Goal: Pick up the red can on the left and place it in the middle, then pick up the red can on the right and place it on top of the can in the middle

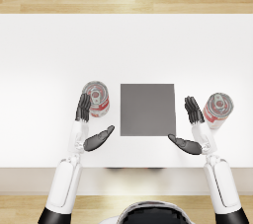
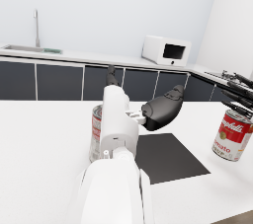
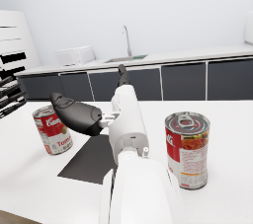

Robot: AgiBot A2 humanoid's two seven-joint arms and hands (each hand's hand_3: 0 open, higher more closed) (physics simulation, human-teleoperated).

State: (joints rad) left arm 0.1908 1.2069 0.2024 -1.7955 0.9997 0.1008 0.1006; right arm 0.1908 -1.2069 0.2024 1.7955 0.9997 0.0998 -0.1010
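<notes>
Two red soup cans stand upright on the white table (image 1: 44, 70). The left can (image 1: 97, 98) is beside a dark square mat (image 1: 147, 109) at the table's middle; the right can (image 1: 218, 109) stands off the mat's other side. My left hand (image 1: 87, 123) is open, its fingers along the left can's outer side and its thumb spread toward the mat, gripping nothing. My right hand (image 1: 194, 128) is open between the mat and the right can, thumb pointing at the mat. In the left wrist view the left can (image 2: 97, 131) is partly hidden by my forearm.
The table's front edge runs just below both hands in the head view. The wrist views show a dark kitchen counter with a sink tap (image 3: 127, 40) and a white microwave (image 2: 166, 50) far behind the table.
</notes>
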